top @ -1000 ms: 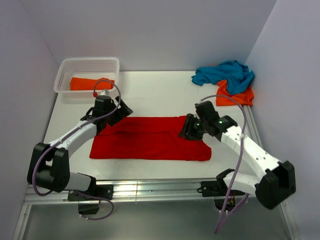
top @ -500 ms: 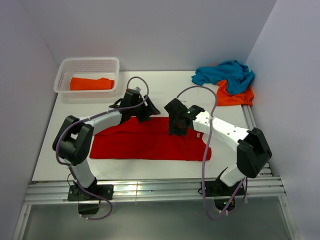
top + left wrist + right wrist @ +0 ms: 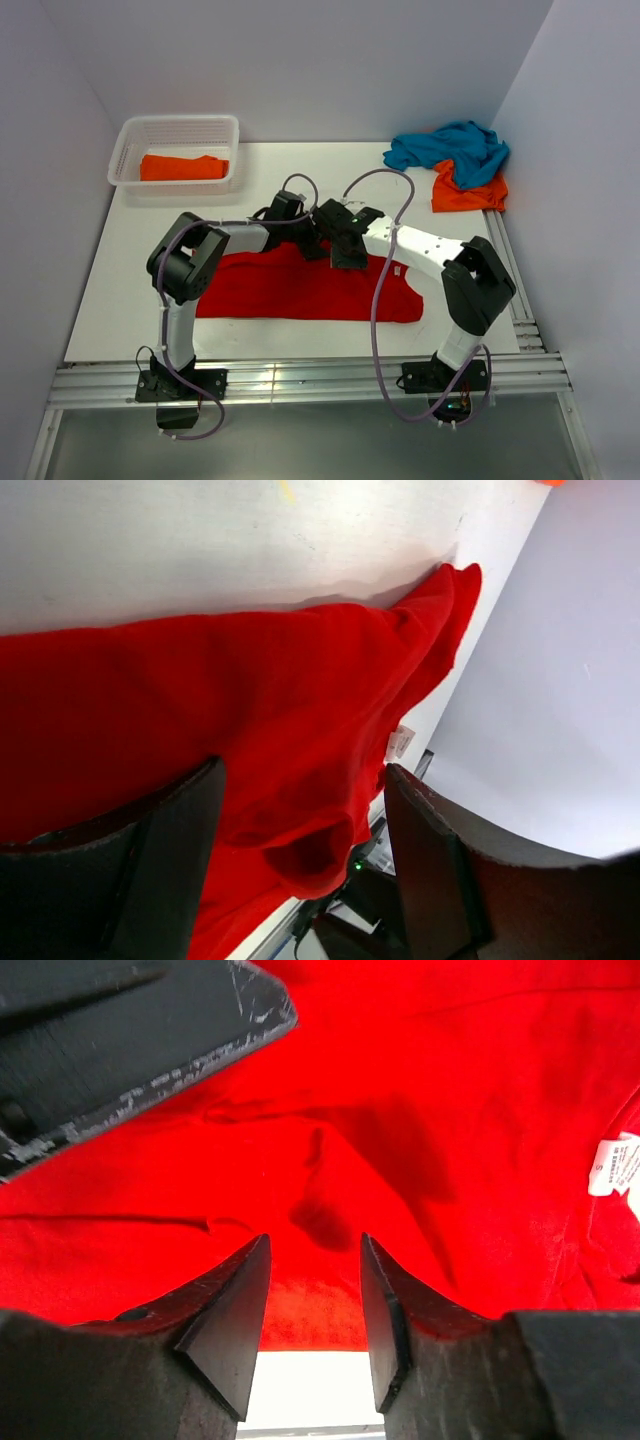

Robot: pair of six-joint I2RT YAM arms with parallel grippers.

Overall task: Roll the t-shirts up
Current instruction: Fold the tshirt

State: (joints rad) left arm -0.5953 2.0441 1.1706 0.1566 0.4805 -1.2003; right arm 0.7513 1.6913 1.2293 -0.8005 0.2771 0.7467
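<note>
1. At the middle of the table [image 3: 130, 290], the red t-shirt [image 3: 290, 290] lies spread flat with its long side running left to right. Both my grippers are over its far edge.
2. My left gripper [image 3: 308, 240] extends in from the left. Its fingers [image 3: 170, 850] stand wide apart, and a raised fold of the red cloth lies in the gap between them.
3. My right gripper [image 3: 346, 256] extends in from the right, just beside the left one. Its fingers [image 3: 232, 1310] are apart and point down at the red cloth. The shirt's edge and a strip of bare table show between them. I cannot tell whether the tips touch the cloth.
4. A small white label [image 3: 612, 1165] shows on the red t-shirt, toward its right end.
5. In the far left corner, the white basket [image 3: 125, 150] holds a folded orange t-shirt [image 3: 183, 167].
6. In the far right corner, the teal t-shirt [image 3: 450, 145] lies crumpled partly on top of a second orange t-shirt [image 3: 470, 192], well apart from both grippers.
</note>
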